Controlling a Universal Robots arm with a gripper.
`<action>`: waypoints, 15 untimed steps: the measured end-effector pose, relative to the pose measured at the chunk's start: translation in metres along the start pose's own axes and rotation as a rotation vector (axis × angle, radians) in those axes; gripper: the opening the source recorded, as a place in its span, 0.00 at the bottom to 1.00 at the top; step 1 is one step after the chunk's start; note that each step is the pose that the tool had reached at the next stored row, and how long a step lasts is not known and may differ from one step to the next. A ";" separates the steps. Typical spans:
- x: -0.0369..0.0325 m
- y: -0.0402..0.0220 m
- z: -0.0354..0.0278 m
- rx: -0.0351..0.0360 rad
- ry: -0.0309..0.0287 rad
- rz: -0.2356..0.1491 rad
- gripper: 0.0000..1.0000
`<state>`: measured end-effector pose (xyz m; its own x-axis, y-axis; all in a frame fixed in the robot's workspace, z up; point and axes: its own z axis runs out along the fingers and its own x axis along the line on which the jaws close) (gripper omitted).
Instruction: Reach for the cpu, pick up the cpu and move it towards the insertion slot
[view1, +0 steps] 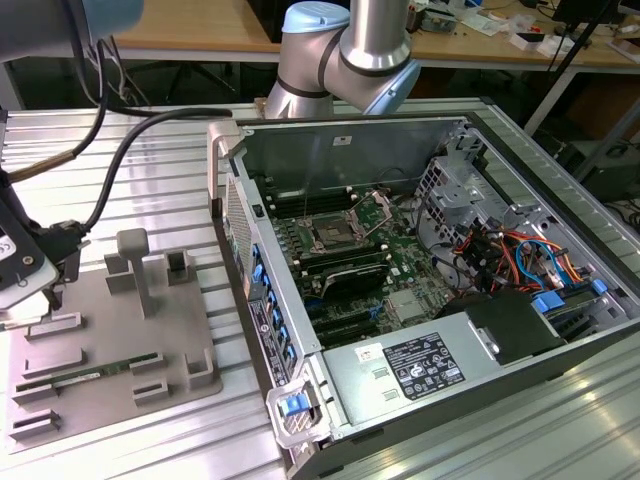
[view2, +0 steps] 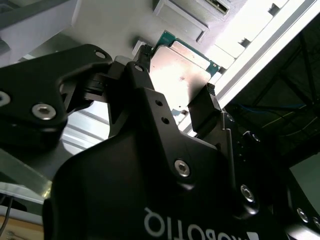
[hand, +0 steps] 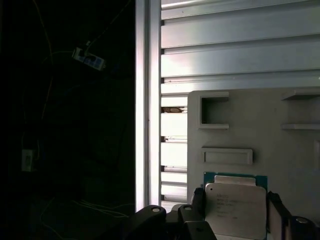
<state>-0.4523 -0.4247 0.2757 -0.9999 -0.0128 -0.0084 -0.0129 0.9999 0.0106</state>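
The cpu (hand: 235, 207), a thin square chip with a pale metal face and green edge, lies between the two black fingers of my gripper (hand: 236, 210) in both wrist views. One finger (view2: 141, 62) sits against one side of the cpu (view2: 180, 67) and the other finger (view2: 206, 102) against the opposite side, so the gripper (view2: 175, 80) looks shut on it. It hangs just over the grey fixture plate (hand: 280, 150). In the exterior view the gripper (view1: 45, 290) is at the far left, well apart from the insertion slot (view1: 330, 237) on the motherboard inside the open case.
The grey fixture plate (view1: 110, 330) carries raised holders, a post (view1: 135, 265) and a green memory stick (view1: 90, 375). The open computer case (view1: 225, 200) stands at the exterior view's right, its wall between plate and socket. A thick cable (view1: 130, 150) loops above the plate.
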 end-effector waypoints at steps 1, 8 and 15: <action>0.0000 0.0000 -0.0002 -0.0001 -0.0001 0.000 0.55; 0.0000 0.0000 -0.0019 0.0000 0.0000 0.000 0.55; 0.0000 0.0000 -0.0031 0.0000 0.0000 0.000 0.55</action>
<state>-0.4523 -0.4247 0.2787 -0.9999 -0.0128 -0.0084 -0.0129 0.9999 0.0106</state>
